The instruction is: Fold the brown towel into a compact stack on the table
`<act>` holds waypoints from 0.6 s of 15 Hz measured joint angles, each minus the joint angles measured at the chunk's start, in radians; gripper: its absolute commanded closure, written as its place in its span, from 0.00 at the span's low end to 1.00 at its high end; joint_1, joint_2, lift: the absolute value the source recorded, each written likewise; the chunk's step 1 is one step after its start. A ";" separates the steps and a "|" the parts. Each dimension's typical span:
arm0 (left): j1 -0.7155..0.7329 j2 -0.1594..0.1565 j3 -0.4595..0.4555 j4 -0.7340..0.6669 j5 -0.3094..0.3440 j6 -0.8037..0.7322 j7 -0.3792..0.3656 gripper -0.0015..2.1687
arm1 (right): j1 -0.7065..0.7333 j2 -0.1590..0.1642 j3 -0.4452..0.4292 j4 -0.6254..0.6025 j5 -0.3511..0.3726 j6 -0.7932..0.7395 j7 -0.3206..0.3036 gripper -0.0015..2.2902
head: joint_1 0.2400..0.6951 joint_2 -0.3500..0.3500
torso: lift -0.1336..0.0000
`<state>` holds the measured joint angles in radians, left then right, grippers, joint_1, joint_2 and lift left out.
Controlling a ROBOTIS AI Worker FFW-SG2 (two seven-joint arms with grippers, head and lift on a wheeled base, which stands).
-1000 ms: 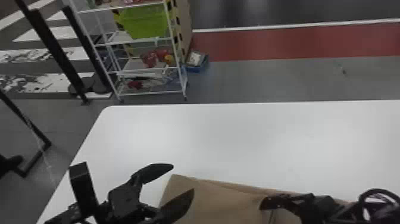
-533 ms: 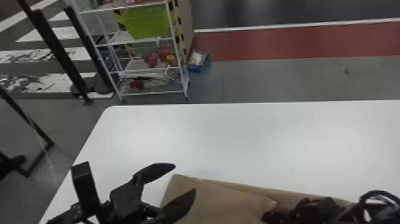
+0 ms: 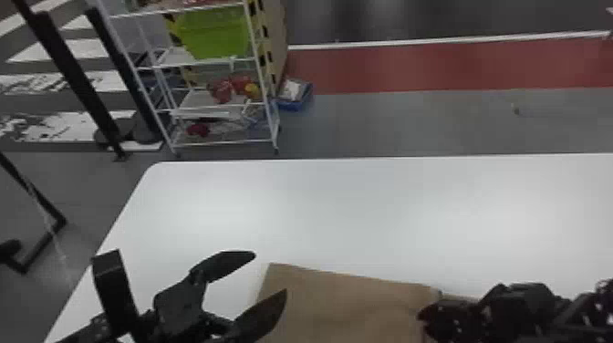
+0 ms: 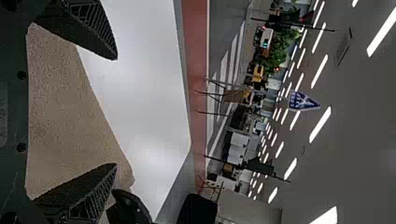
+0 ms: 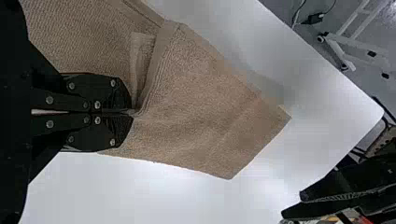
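The brown towel [image 3: 337, 303] lies on the white table at the head view's bottom edge, with a folded-over layer whose edge runs near my right gripper [image 3: 422, 315]. In the right wrist view, my right gripper [image 5: 134, 113] is shut on a pinched edge of the towel [image 5: 210, 107], where creases meet at its tips. My left gripper [image 3: 270, 272] stands open by the towel's left side. In the left wrist view, my left gripper [image 4: 116, 112] has its fingers wide apart, the towel [image 4: 70, 107] stretching behind and between them.
The white table [image 3: 365, 210] extends beyond the towel to its far edge. Behind it stand a white rack [image 3: 214, 141] with a green bin [image 3: 212, 34] and a small blue box [image 3: 294, 96] on the floor. Dark posts rise at the left.
My right gripper rose and shifted a little right. The towel's folded layer near it has changed shape, its corner now farther right. My left gripper stays nearly still, open.
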<state>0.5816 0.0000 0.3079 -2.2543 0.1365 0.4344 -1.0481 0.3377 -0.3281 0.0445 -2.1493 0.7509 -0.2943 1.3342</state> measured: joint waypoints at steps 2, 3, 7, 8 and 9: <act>-0.013 0.000 -0.002 0.012 0.001 -0.009 0.011 0.03 | 0.012 0.001 -0.004 0.045 0.026 -0.021 -0.008 0.75 | 1.00 0.65 | 0.11; -0.025 0.000 -0.004 0.024 0.002 -0.019 0.025 0.03 | 0.013 0.005 0.001 0.065 0.034 -0.033 -0.013 0.75 | 1.00 0.65 | 0.11; -0.098 0.000 -0.002 0.098 0.000 -0.037 0.072 0.03 | 0.035 0.002 -0.073 -0.056 -0.047 -0.025 0.024 0.75 | 1.00 0.66 | 0.11; -0.110 0.000 0.003 0.117 0.000 -0.046 0.076 0.03 | 0.057 -0.005 -0.111 -0.093 -0.076 -0.021 0.026 0.75 | 1.00 0.65 | 0.11; -0.120 0.000 0.010 0.135 0.000 -0.058 0.082 0.03 | 0.075 -0.010 -0.134 -0.105 -0.086 -0.021 0.026 0.75 | 1.00 0.64 | 0.11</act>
<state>0.4614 0.0000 0.3175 -2.1189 0.1365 0.3768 -0.9662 0.4124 -0.3378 -0.0894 -2.2543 0.6654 -0.3158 1.3607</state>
